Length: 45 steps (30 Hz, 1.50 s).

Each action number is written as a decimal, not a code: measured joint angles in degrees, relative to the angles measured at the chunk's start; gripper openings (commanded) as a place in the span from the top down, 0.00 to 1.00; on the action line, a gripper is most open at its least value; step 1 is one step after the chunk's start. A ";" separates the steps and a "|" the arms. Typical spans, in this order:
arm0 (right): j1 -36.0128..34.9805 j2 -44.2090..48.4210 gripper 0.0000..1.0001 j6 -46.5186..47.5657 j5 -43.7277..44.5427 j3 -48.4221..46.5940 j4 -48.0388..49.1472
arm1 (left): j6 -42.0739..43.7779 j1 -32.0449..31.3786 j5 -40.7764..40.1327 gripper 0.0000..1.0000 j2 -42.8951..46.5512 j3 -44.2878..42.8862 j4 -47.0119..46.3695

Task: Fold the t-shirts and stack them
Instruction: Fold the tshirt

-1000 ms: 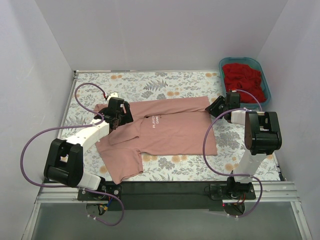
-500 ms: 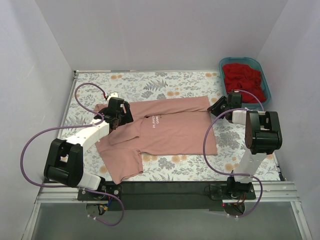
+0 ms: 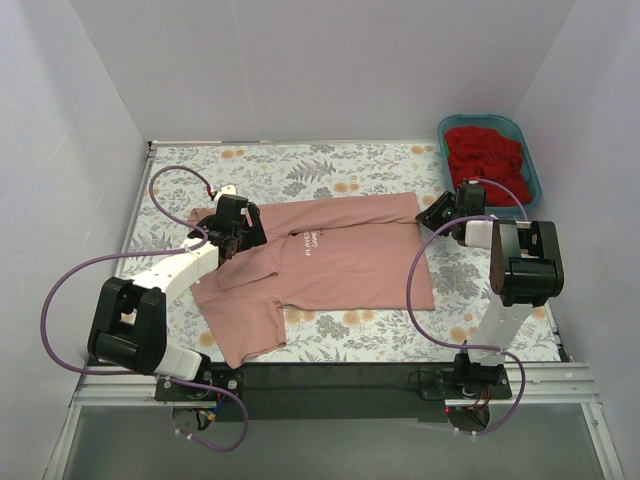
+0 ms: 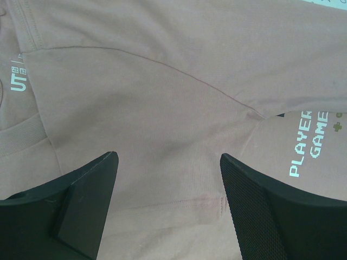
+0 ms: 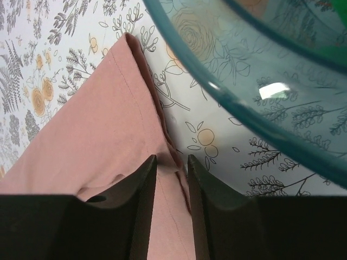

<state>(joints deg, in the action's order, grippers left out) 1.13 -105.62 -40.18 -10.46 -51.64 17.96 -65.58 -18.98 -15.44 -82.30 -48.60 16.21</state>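
Scene: a pink t-shirt (image 3: 330,260) is laid flat on a floral cloth (image 3: 300,165) between two robot arms.
Pink t-shirt: it is spread sideways, with the collar end toward the left arm and the hem toward the right arm. One sleeve is angled toward the near edge of the table.
Lettering: small white chest print (image 4: 312,143) is seen on the pink fabric in the left wrist view.
Red t-shirt: it is bunched inside a teal tub (image 3: 480,119) at the far right corner, well apart from the pink one.
Left gripper (image 3: 240,235): it is held over the shirt near the collar. Its jaws are spread wide, nothing is grasped, and smooth pink cloth is seen between them.
Right gripper (image 3: 437,213): it is placed at the far corner of the hem, just beside the tub. The jaws are drawn close together with the hem's edge between them. Whether the cloth is actually pinched cannot be told.
Tub wall: it is seen curving across the top of the right wrist view.
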 measured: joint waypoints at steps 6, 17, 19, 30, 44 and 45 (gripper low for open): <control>0.00 -0.22 0.79 0.37 -0.63 0.00 0.00 | 0.00 0.00 0.04 0.25 0.00 0.00 -0.02; 0.04 0.59 0.99 4.52 0.20 -0.15 -2.16 | 0.00 0.00 0.04 0.25 0.00 0.00 0.00; 0.04 0.90 0.99 5.95 0.33 -1.22 -3.87 | 0.00 0.00 0.04 0.25 0.00 0.00 0.00; 0.02 1.49 0.99 13.09 0.70 -7.82 -12.44 | 0.20 0.00 -0.22 0.25 -0.37 0.00 0.04; 0.02 1.99 0.99 16.81 -0.57 -13.00 -21.07 | 0.02 0.00 -1.14 0.25 -3.67 -0.74 1.42; 0.02 2.10 0.99 16.90 -0.66 -13.25 -21.49 | -0.09 0.00 -1.36 0.25 -4.33 -0.98 1.81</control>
<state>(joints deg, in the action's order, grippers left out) 1.15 -103.53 -23.29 -11.11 -64.88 -3.53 -65.67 -18.98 -16.80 -86.63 -49.58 18.02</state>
